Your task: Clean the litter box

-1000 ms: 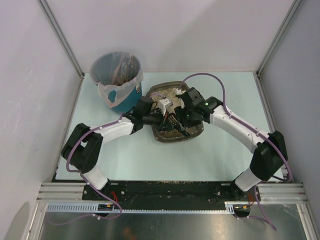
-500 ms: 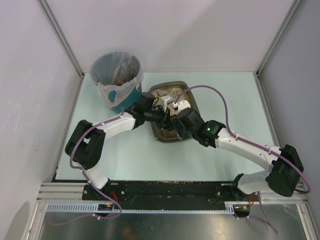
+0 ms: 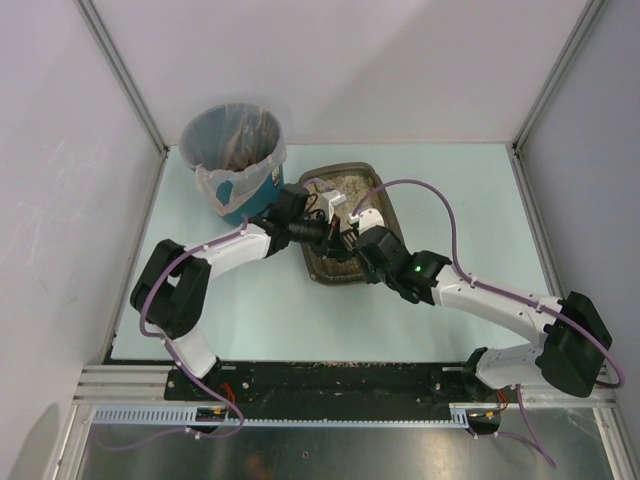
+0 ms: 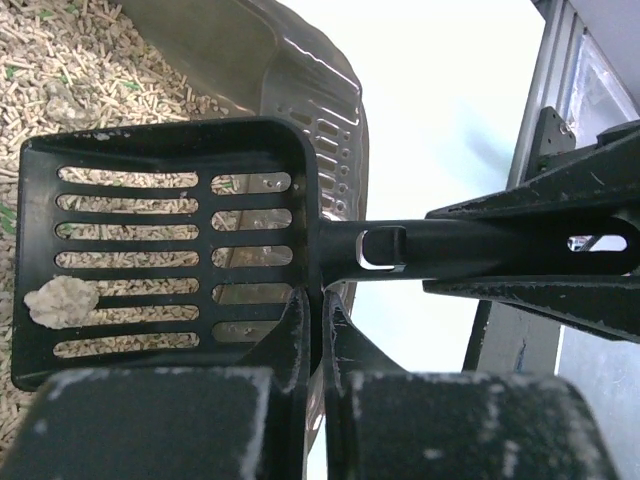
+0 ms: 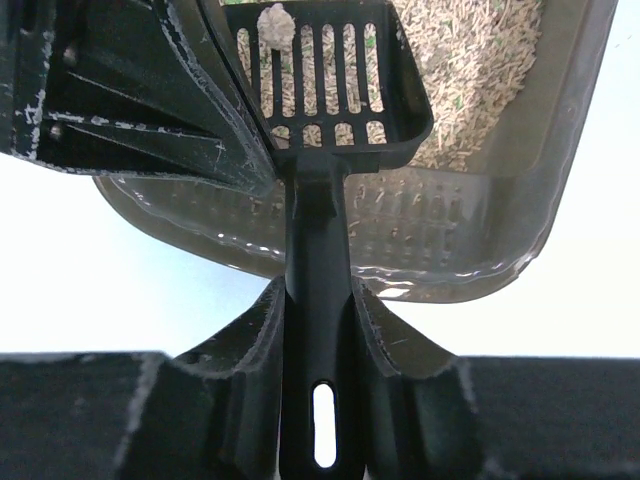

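Note:
The litter box (image 3: 373,173) is a grey-brown tray with beige pellets, lying mid-table; its wall also shows in the wrist views (image 4: 300,80) (image 5: 455,250). A black slotted scoop (image 4: 170,240) hangs over the near end of the tray, with a pale clump (image 4: 60,300) on its slats. My left gripper (image 4: 321,305) is shut on the scoop's rear wall. My right gripper (image 5: 318,290) is shut on the scoop's handle (image 5: 316,230). In the top view both grippers (image 3: 335,232) (image 3: 357,240) meet over the tray and hide the scoop.
A round teal bin (image 3: 235,160) with a clear liner stands at the back left, just beyond the tray. Enclosure walls and metal posts (image 3: 120,75) bound the table. The right arm's purple cable (image 3: 440,205) arcs over the tray's right side.
My right gripper has shut on the scoop handle. The left gripper has held the scoop throughout.

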`<state>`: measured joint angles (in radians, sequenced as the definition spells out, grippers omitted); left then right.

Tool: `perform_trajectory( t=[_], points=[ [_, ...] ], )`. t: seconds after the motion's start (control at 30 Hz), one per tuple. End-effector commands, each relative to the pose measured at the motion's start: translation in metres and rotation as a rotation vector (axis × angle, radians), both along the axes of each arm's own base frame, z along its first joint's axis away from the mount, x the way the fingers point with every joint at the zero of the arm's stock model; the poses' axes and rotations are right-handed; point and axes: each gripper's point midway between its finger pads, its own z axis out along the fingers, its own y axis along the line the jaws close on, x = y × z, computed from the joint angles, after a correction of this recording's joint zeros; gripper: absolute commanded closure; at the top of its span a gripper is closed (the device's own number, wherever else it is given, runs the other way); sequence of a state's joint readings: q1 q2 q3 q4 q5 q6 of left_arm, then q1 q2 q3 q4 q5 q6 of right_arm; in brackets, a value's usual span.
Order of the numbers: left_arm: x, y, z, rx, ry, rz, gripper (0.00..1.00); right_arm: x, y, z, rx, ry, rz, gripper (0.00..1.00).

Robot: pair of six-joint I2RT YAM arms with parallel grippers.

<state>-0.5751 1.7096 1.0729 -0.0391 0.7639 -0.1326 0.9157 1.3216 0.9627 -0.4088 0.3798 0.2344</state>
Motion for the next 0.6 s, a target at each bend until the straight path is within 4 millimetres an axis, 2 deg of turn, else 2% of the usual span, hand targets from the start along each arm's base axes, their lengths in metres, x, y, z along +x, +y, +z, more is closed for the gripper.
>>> perform_trajectory(
  t=[0.0, 0.1, 0.13, 0.23, 0.3, 0.37, 0.4, 0.47, 0.53, 0.57],
  points=[
    [-0.013, -0.004, 0.008, -0.019, 0.055, -0.041, 1.0, 0.012, -0.001, 0.029, 0.064, -0.105, -0.048, 0.84],
    [-0.009, -0.003, 0.011, -0.001, 0.019, -0.011, 0.71, 0.011, -0.003, 0.035, 0.072, -0.116, -0.045, 1.0],
    [-0.007, -0.003, 0.015, 0.001, 0.0, -0.002, 0.51, 0.011, -0.004, 0.036, 0.07, -0.116, -0.046, 1.0],
    [0.004, 0.0, 0.03, 0.027, -0.083, 0.063, 0.31, 0.008, -0.011, 0.039, 0.068, -0.115, -0.065, 1.0],
    [0.017, 0.008, 0.044, 0.062, -0.155, 0.15, 0.25, 0.008, -0.014, 0.043, 0.07, -0.12, -0.072, 1.0],
    [0.02, 0.014, 0.062, 0.079, -0.218, 0.203, 0.19, 0.007, -0.018, 0.047, 0.08, -0.114, -0.087, 1.0],
    [0.03, 0.023, 0.065, 0.118, -0.26, 0.277, 0.17, 0.008, -0.019, 0.048, 0.084, -0.11, -0.089, 1.0],
    [0.031, 0.033, 0.072, 0.165, -0.297, 0.346, 0.11, 0.011, -0.021, 0.045, 0.078, -0.094, -0.092, 1.0],
    [0.042, 0.05, 0.07, 0.243, -0.307, 0.466, 0.08, 0.015, -0.022, 0.046, 0.074, -0.083, -0.099, 1.0],
    [0.039, 0.059, 0.06, 0.294, -0.264, 0.499, 0.09, 0.016, -0.021, 0.045, 0.07, -0.078, -0.097, 1.0]
  ],
)
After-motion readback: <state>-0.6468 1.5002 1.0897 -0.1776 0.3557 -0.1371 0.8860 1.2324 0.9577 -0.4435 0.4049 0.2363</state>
